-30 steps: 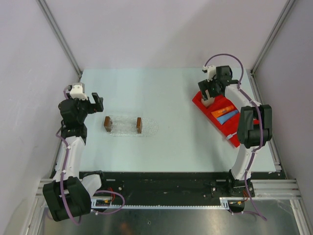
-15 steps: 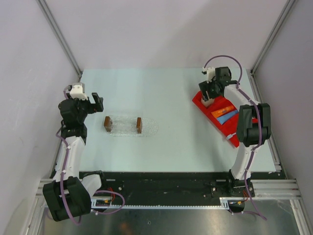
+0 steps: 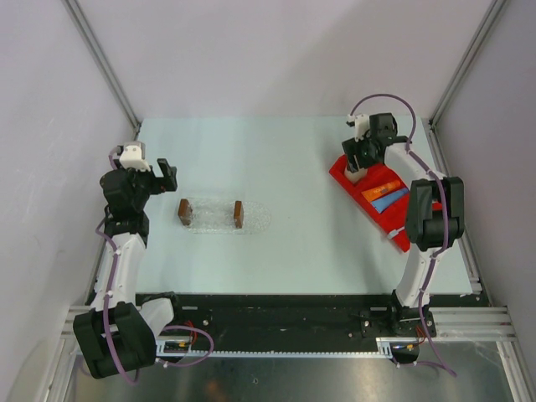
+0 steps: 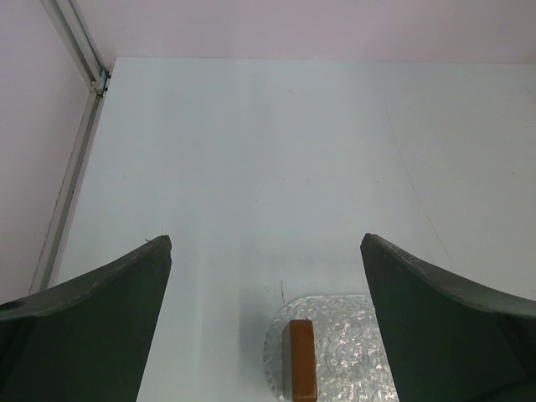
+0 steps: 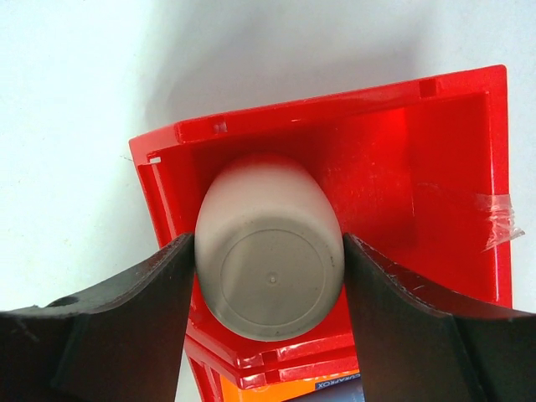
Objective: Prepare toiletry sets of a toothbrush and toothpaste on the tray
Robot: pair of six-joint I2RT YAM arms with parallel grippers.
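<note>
My right gripper (image 3: pixel 356 161) (image 5: pixel 268 251) is over the far end of the red bin and shut on a beige cup (image 5: pixel 266 201), a finger pressed to each side of it. The cup's flat base faces the wrist camera. An orange toothpaste tube (image 3: pixel 378 186) and a blue one (image 3: pixel 387 199) lie in the bin's middle compartment. The clear oval tray (image 3: pixel 255 216) (image 4: pixel 352 352) lies at the table's left centre. My left gripper (image 3: pixel 164 174) (image 4: pixel 266 251) is open and empty, just left of the tray. A white toothbrush is partly in view in the bin's near compartment.
The red divided bin (image 3: pixel 400 224) (image 5: pixel 419 151) lies at an angle near the right edge. A clear rack with two brown end blocks (image 3: pixel 184 210) (image 3: pixel 239 213) stands on the tray; one block shows in the left wrist view (image 4: pixel 299 360). Metal frame rails border the table.
My right gripper has closed with the cup between its fingers. The left arm has not moved.
</note>
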